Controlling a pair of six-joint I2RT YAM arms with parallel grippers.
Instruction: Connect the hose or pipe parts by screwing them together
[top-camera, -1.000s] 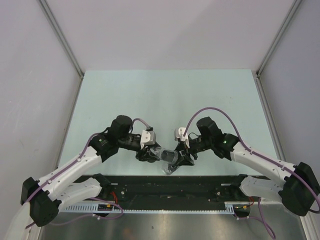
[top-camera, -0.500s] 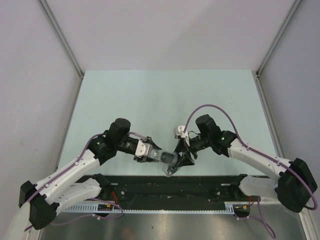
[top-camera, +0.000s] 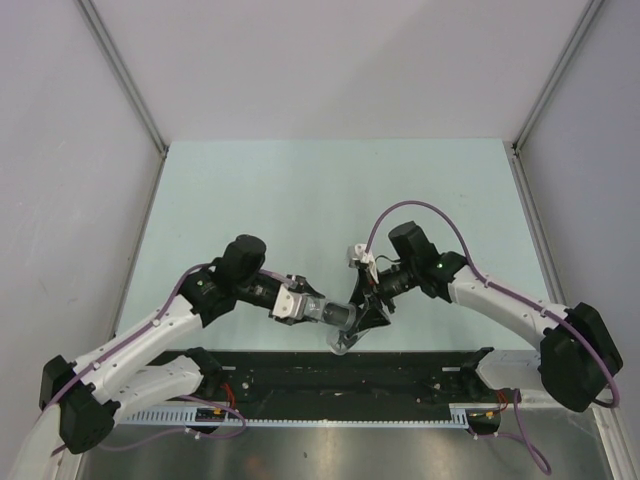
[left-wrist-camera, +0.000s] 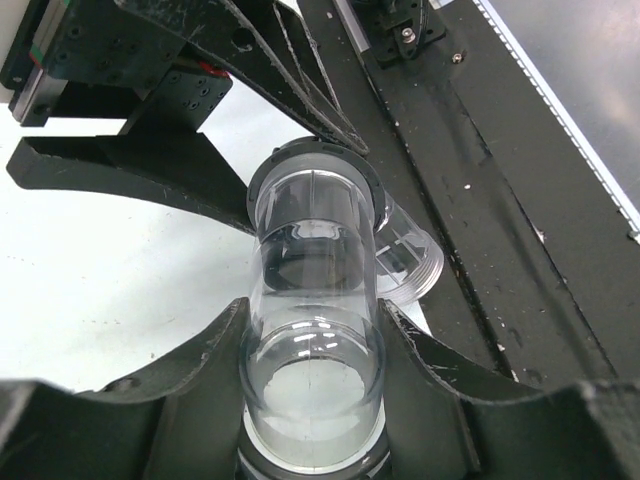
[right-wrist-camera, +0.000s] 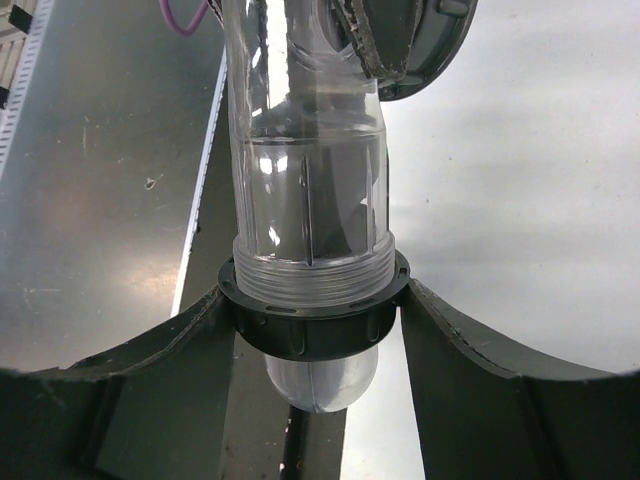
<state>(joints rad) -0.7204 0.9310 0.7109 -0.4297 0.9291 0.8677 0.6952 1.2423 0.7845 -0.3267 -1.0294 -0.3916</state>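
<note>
The pipe parts (top-camera: 345, 320) are clear plastic and hang between both grippers just above the table's near edge. My left gripper (left-wrist-camera: 312, 400) is shut on a clear tube (left-wrist-camera: 312, 290), whose far end enters a black ring (left-wrist-camera: 312, 165). A clear threaded branch (left-wrist-camera: 412, 268) sticks out to the tube's right. My right gripper (right-wrist-camera: 312, 335) is shut on that black ring nut (right-wrist-camera: 312, 325), which sits around a clear threaded pipe (right-wrist-camera: 310, 210) with a rounded end (right-wrist-camera: 320, 385) poking through. In the top view the left gripper (top-camera: 318, 313) and right gripper (top-camera: 368, 318) face each other closely.
A black base rail (top-camera: 350, 375) runs along the near edge under the parts, with a perforated metal strip (top-camera: 300, 418) in front. Purple cables (top-camera: 420, 212) loop over both arms. Grey enclosure walls (top-camera: 70, 200) flank the pale green table (top-camera: 330, 200).
The left wrist has rolled, its white camera block swinging down toward the near side, and the gripper has stayed in place by the joint. The right arm's forearm has shifted slightly; both grips hold.
</note>
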